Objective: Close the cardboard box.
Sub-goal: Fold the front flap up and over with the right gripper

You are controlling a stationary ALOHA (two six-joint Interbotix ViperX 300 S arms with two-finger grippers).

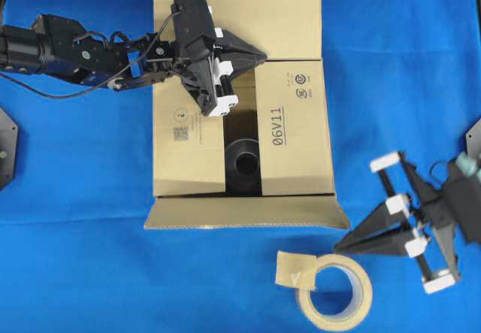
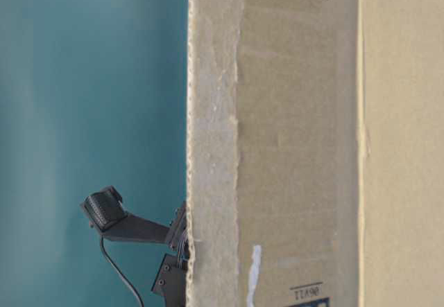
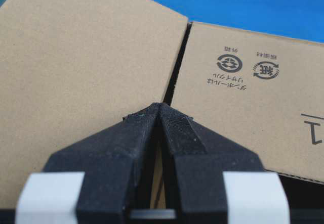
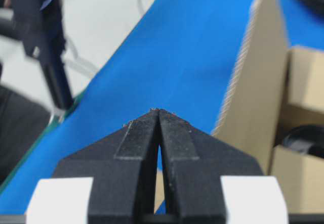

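Note:
The brown cardboard box [image 1: 293,122] sits in the middle of the blue table. Its left and right flaps are folded inward, leaving a gap that shows a dark round object [image 1: 244,160] inside. The far flap [image 1: 263,21] is angled over the top and the near flap [image 1: 248,214] stands up, tilted outward. My left gripper [image 1: 263,56] is shut with nothing in it, its tips at the seam between the far flap [image 3: 86,47] and the right flap [image 3: 253,92]. My right gripper [image 1: 340,249] is shut and empty, raised above the table to the right of the box; its view shows the near flap [image 4: 258,77] edge-on.
A beige tape roll [image 1: 334,292] with a loose tab lies near the front edge, just left of my right gripper. Blue cloth [image 1: 75,198] covers the table around the box. The table-level view is mostly filled by a box wall [image 2: 298,141].

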